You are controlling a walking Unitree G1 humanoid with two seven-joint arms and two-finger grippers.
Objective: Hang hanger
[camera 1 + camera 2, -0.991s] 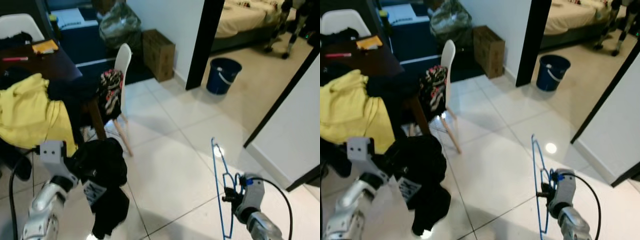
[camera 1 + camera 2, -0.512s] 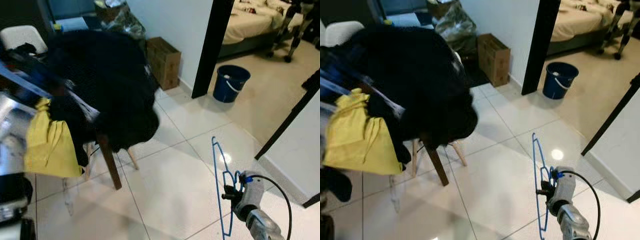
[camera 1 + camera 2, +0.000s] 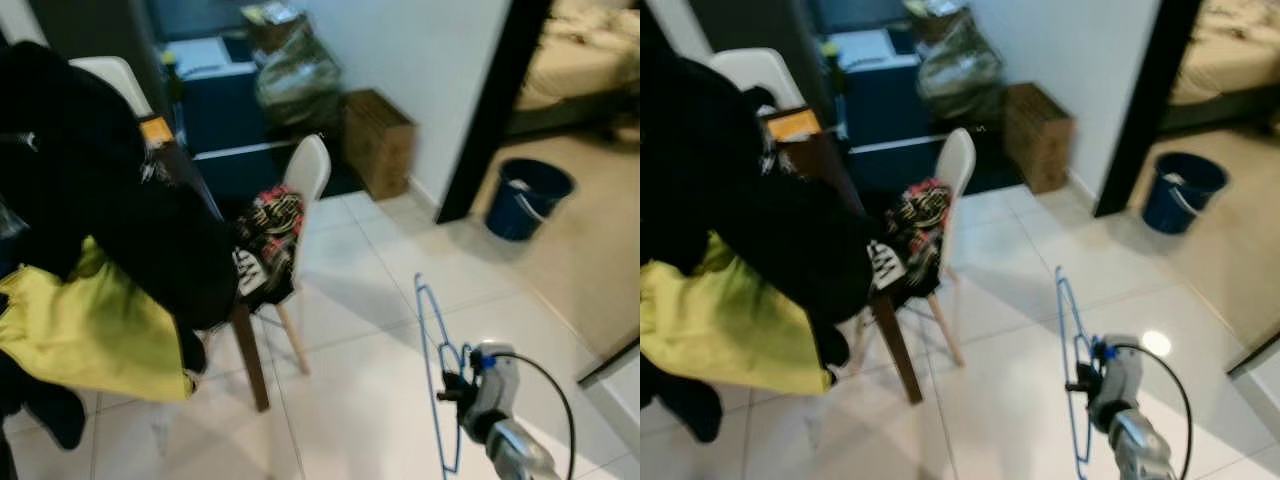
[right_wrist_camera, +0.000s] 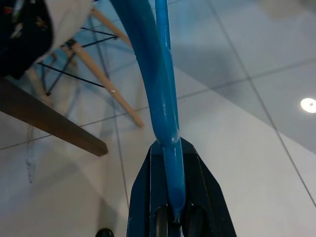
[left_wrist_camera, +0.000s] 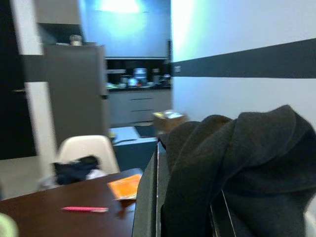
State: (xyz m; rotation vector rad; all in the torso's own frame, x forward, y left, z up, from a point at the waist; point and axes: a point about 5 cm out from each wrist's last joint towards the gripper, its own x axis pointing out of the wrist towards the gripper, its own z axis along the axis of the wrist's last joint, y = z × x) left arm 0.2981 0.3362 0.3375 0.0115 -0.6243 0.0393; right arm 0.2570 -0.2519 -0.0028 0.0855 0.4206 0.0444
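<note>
Right wrist view looks along the right tool (image 4: 173,217), whose two black fingers (image 4: 145,197) are pressed together on the blue hanger (image 4: 160,98), so the thin blue bar runs out from between them over the white tiled floor (image 4: 247,148). From the head views, this right tool (image 3: 452,388) is low on the right and holds the hanger (image 3: 432,340) upright above the floor (image 3: 360,400), well apart from the furniture. On the left, a black garment (image 3: 120,210) is lifted high and covers much of the dark tabletop (image 3: 815,150); a yellow cloth (image 3: 90,335) hangs just below it. The left wrist view shows the same black garment (image 5: 237,173) draped over the left tool; whether its fingers are open or closed I cannot tell, because the cloth hides them. A white chair (image 3: 305,175) stands beside the tabletop with a patterned red and black cloth (image 3: 270,245) hanging on it; white letters are printed on the black garment, but they are too blurred to read. Further back stand a cardboard box (image 3: 380,140) near the wall and a blue bucket (image 3: 528,198) by the doorway. An orange booklet (image 5: 126,186) and a pink pen (image 5: 84,209) lie on the tabletop.
</note>
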